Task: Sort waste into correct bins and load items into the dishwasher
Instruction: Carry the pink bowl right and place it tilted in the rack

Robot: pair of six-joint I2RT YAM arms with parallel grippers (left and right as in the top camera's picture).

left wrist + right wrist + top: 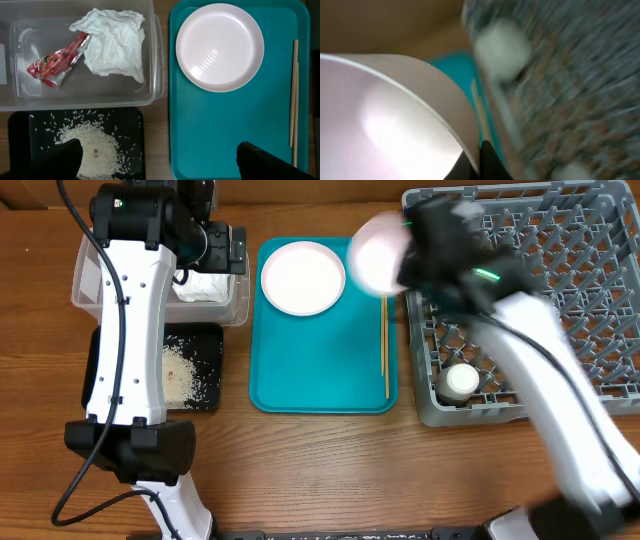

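Observation:
My right gripper point(481, 156) is shut on the rim of a white bowl point(385, 120), which hangs blurred point(378, 250) over the teal tray's far right corner beside the grey dish rack point(580, 260). A white plate point(219, 46) and chopsticks point(294, 95) lie on the teal tray point(215, 130). The napkin point(117, 42) and red wrapper point(57, 62) lie in the clear tub point(155, 60). Rice point(95, 145) sits on the black tray point(20, 130). My left gripper point(160, 160) is open and empty above the right end of the clear tub.
A small white cup point(461, 381) stands in the rack's near left corner. The left arm point(130, 330) stretches over the black tray and tub. Bare wooden table point(330, 470) lies in front of the trays.

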